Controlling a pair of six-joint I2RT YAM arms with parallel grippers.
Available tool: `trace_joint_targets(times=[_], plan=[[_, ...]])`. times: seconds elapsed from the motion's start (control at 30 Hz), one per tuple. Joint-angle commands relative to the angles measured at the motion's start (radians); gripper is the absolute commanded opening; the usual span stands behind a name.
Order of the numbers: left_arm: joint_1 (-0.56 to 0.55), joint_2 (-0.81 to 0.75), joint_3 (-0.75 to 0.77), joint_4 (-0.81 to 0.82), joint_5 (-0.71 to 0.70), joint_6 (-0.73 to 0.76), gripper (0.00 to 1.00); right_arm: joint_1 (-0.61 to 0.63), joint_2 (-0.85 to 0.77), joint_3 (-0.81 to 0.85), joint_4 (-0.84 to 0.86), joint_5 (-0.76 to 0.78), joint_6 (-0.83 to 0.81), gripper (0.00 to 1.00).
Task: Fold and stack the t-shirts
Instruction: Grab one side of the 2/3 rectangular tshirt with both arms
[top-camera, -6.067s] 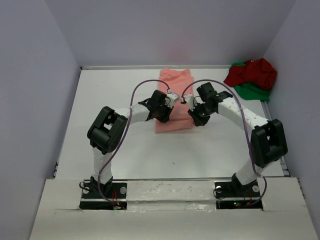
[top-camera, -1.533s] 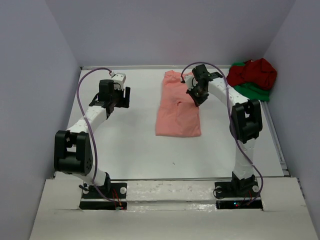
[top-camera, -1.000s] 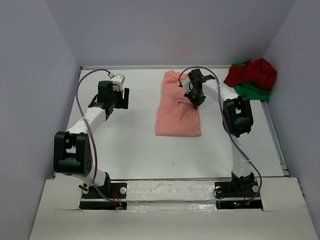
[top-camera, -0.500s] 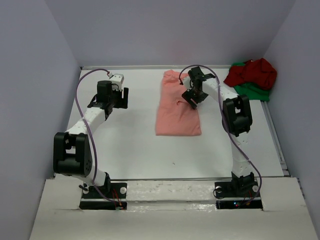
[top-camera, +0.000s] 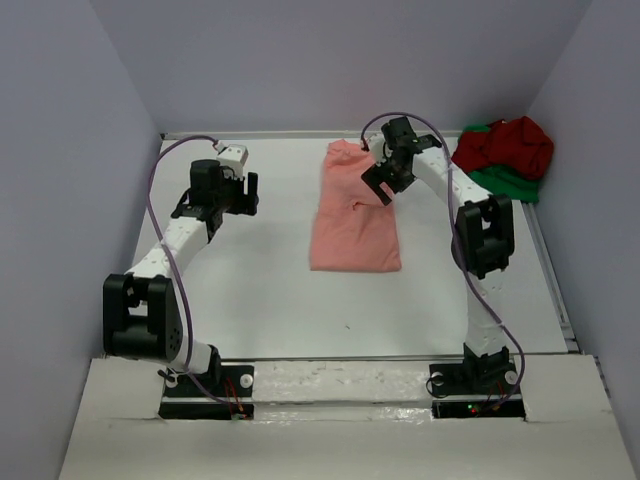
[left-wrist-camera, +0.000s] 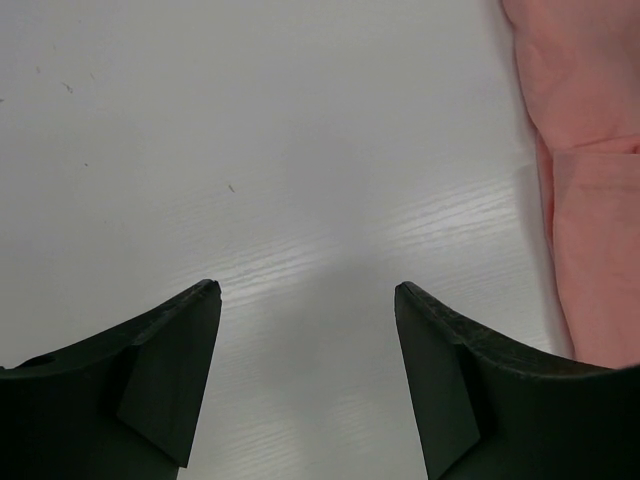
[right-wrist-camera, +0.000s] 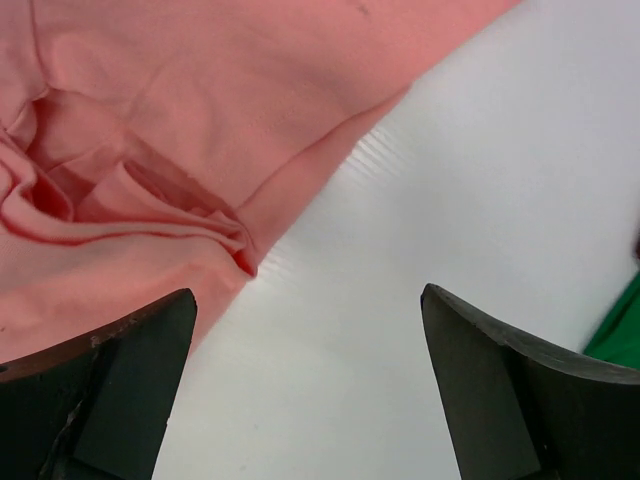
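Top external view, nearest first: the 2 arms stand bolted at the near edge of the white bench (top-camera: 280, 300) and both reach toward its far half. The pink shirt (top-camera: 355, 215) lies flat in the middle of the bench as a narrow oblong, its long side running away from the bases and its far end close to the back edge.

The left end effector (top-camera: 249, 193) hangs over bare bench, left of the pink shirt and apart from it. In the left wrist view its 2 fingers stand apart with nothing between them (left-wrist-camera: 307, 290), white bench below, and the pink shirt (left-wrist-camera: 590, 200) shows only along the right edge of the picture.

The right end effector (top-camera: 378, 186) is above the far right part of the pink shirt. In the right wrist view its fingers are spread wide and grip nothing (right-wrist-camera: 308, 297). Below them runs the shirt's edge (right-wrist-camera: 200, 120), with a bunched fold of cloth to the left and bare bench to the right.

In the far right corner, the red shirt (top-camera: 505, 145) lies in a crumpled heap on top of the green shirt (top-camera: 508, 185), well apart from the pink one. A sliver of green (right-wrist-camera: 615, 335) also shows at the right edge of the right wrist view.
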Motion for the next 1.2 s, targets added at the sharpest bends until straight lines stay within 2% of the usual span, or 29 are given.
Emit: trace_joint_targets(times=[0.0,0.07,0.17,0.2,0.23,0.27,0.4,0.53,0.67,0.87,1.03,1.17], plan=[[0.006,-0.062,-0.027,0.042,0.104,-0.001,0.8,0.002,-0.174,0.008,-0.04,0.035,0.035,1.0],[0.005,-0.055,-0.047,0.047,0.202,-0.007,0.8,0.002,-0.255,-0.078,-0.046,0.023,0.068,1.0],[0.005,-0.001,-0.041,-0.001,0.317,-0.012,0.72,0.002,-0.332,-0.189,-0.072,0.011,0.119,0.99],[0.005,0.014,-0.032,-0.022,0.342,-0.007,0.63,0.002,-0.36,-0.22,-0.089,-0.007,0.148,0.98],[0.005,0.028,-0.026,-0.053,0.36,-0.009,0.62,0.002,-0.387,-0.254,-0.087,-0.017,0.165,0.97],[0.005,0.06,-0.006,-0.079,0.402,-0.001,0.62,0.002,-0.444,-0.324,-0.087,-0.03,0.179,0.97],[0.005,0.161,0.063,-0.223,0.527,0.033,0.72,0.002,-0.57,-0.493,-0.043,-0.13,0.196,1.0],[0.006,0.237,0.106,-0.318,0.63,0.054,0.7,-0.008,-0.598,-0.576,-0.043,-0.239,0.24,1.0],[0.006,0.248,0.074,-0.305,0.718,0.011,0.68,-0.076,-0.567,-0.613,-0.035,-0.435,0.283,1.0],[0.002,0.209,-0.018,-0.197,0.712,-0.114,0.73,-0.168,-0.463,-0.603,-0.038,-0.615,0.326,0.99],[-0.035,0.198,-0.074,-0.119,0.616,-0.176,0.66,-0.199,-0.379,-0.593,-0.04,-0.695,0.338,0.99],[-0.054,0.229,-0.063,-0.107,0.555,-0.196,0.61,-0.209,-0.328,-0.587,-0.052,-0.733,0.335,0.97]])
